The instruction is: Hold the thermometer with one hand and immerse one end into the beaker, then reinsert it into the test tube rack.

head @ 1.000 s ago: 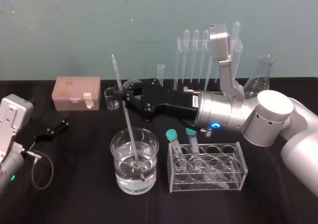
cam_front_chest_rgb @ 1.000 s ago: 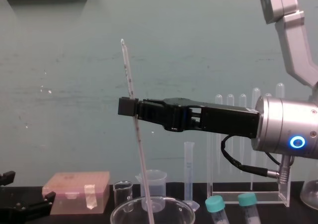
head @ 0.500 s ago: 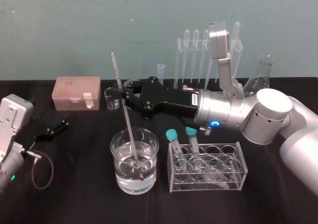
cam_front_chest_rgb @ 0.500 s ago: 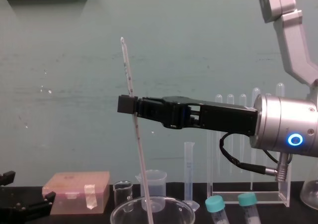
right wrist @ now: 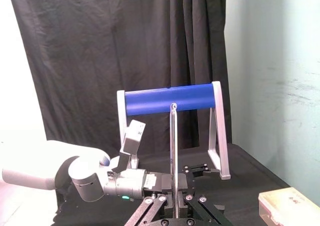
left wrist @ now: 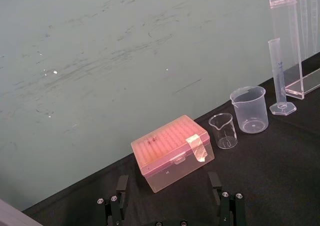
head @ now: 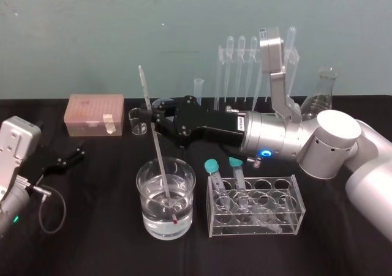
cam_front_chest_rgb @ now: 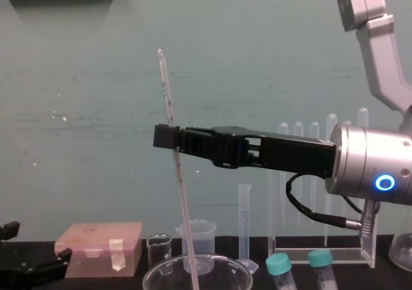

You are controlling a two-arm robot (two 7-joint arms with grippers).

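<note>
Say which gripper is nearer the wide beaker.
Right. The right gripper hangs just above the beaker, shut on the thermometer dipped in it; the left gripper lies off to its left.

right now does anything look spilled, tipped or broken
Nothing stands out. The thermometer leans in the big beaker, held by the right gripper, tip in the water. No spill on the black cloth. The left gripper rests at the left.

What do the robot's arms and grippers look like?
The right gripper is long and black, on a silver cylinder with a glowing blue ring, a black cable and a grey arm. The left gripper is black, with a silver wrist and black cable.
</note>
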